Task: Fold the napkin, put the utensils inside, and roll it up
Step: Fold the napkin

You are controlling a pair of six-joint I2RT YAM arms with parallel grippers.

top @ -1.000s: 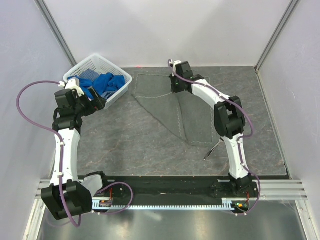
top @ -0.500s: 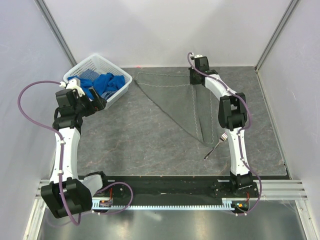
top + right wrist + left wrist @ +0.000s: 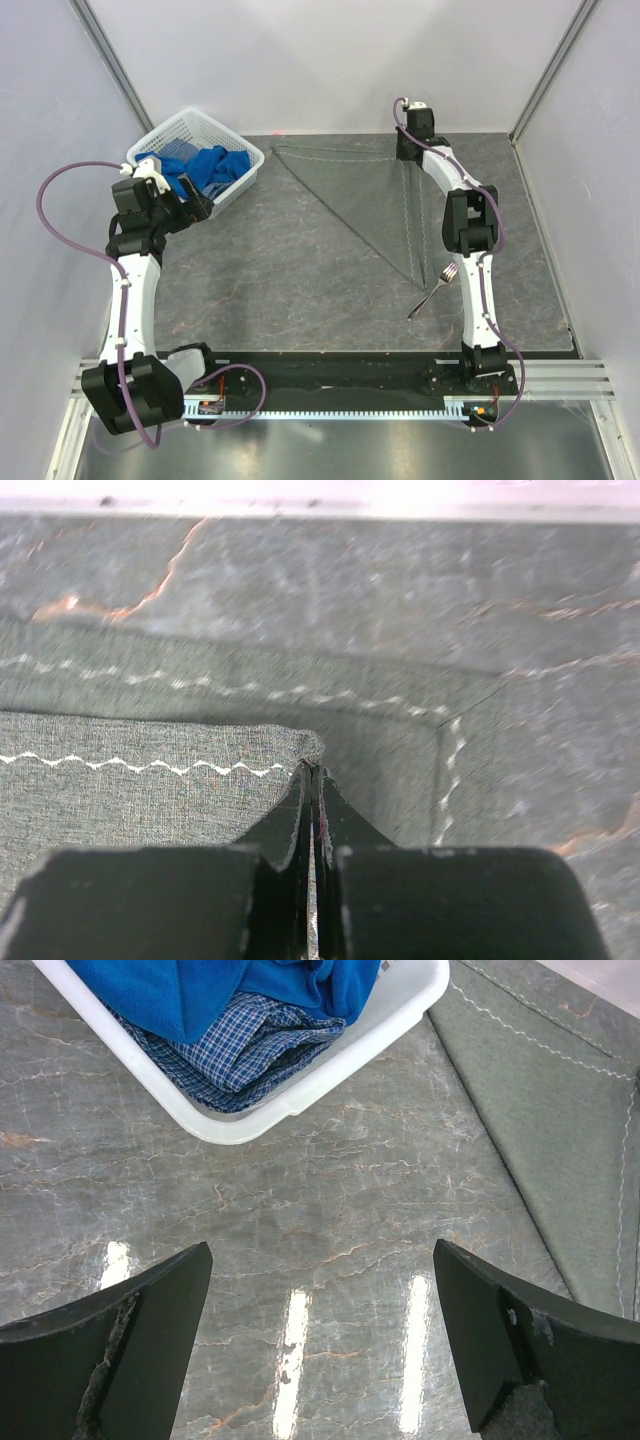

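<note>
Grey marbled tabletop (image 3: 280,280), white walls (image 3: 330,60); right fingers (image 3: 305,800) pinch napkin (image 3: 370,195) corner; left fingers (image 3: 140,1340) spread.

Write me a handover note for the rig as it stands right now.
Left gripper: open, empty, over bare table near the basket.
Right gripper: shut on a napkin corner, far right.
Napkin: folded diagonally into a triangle.
Fork: on the table beside the napkin's near tip.
Done: diagonal fold, corner not yet released.
Left: release, put fork inside, roll up.
</note>
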